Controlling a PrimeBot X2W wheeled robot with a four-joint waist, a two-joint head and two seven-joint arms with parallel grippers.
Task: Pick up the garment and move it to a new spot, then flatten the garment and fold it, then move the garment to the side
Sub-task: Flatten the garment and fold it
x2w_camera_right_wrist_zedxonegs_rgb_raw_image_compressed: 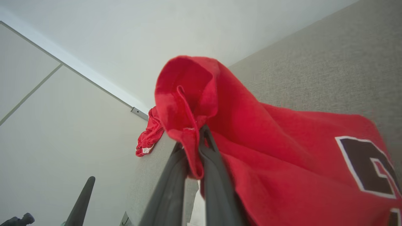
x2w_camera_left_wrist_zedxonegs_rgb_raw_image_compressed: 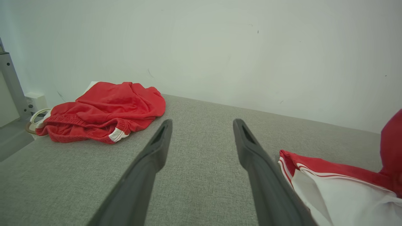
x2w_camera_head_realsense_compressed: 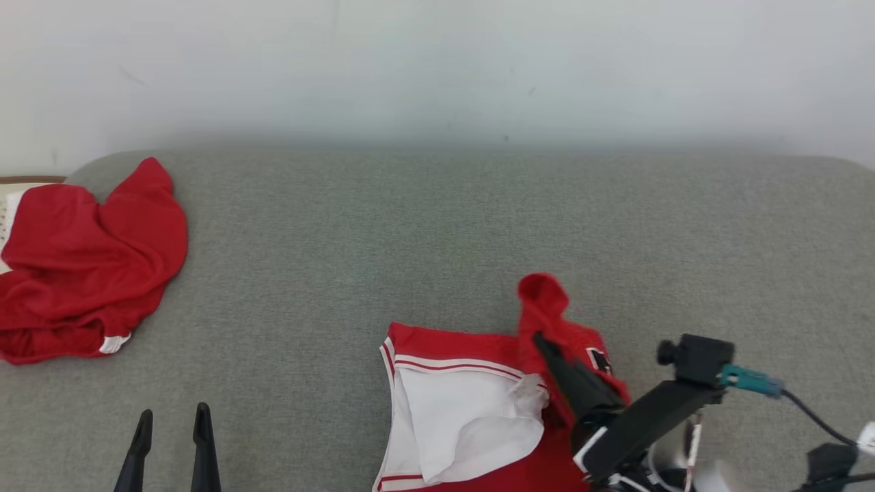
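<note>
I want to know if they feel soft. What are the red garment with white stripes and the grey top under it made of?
Red garment: probably soft knit sports cloth, matte; it creases and droops limply.
Grey top: likely woven upholstery cloth, matte, showing a fine speckled weave.

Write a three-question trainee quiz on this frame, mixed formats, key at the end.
1. Fill in: in the head view, the crumpled red shorts lie at the far ___ of the grey padded surface.
2. True or false: the left pincer is gripping cloth.
3. The right pincer is shut on: A) red shorts B) red jersey C) nothing.
Key: 1 left; 2 false, it is open and empty; 3 B.
</note>
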